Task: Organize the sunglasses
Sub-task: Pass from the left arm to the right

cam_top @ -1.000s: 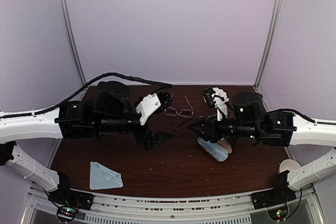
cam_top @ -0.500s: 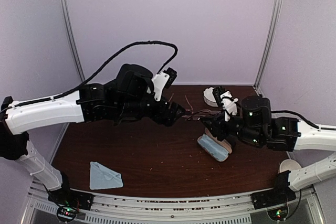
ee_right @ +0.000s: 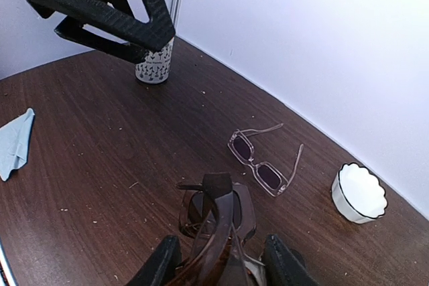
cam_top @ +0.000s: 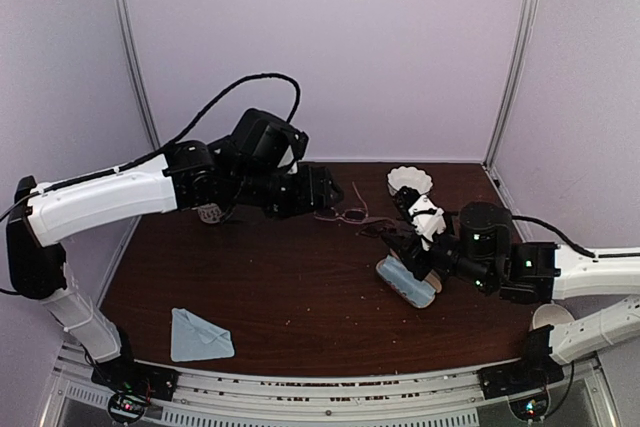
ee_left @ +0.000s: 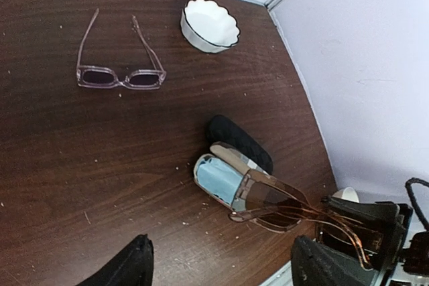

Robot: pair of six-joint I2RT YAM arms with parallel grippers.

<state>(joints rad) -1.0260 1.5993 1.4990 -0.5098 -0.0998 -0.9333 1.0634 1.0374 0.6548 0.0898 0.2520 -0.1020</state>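
My right gripper [ee_right: 221,242] is shut on the dark sunglasses [ee_right: 224,199], which stick out forward from between its fingers. In the left wrist view these dark sunglasses [ee_left: 268,200] hang just above the open case with the blue lining [ee_left: 218,177]. The pink-framed sunglasses [cam_top: 346,214] lie unfolded on the table behind, lenses down and arms pointing to the back wall. My left gripper [cam_top: 325,192] hovers high over the back middle of the table, open, with nothing between its fingers [ee_left: 131,266]. The right gripper [cam_top: 405,245] sits right of centre.
A black case [ee_left: 238,140] lies against the open case. A white scalloped bowl [cam_top: 410,180] stands at the back right and a patterned cup [cam_top: 207,213] at the back left. A folded blue cloth [cam_top: 200,335] lies near the front left edge.
My left arm swung in close to the dark sunglasses, then drew back; its jaws have narrowed a little. The right gripper kept its hold and sank slightly toward the open case.
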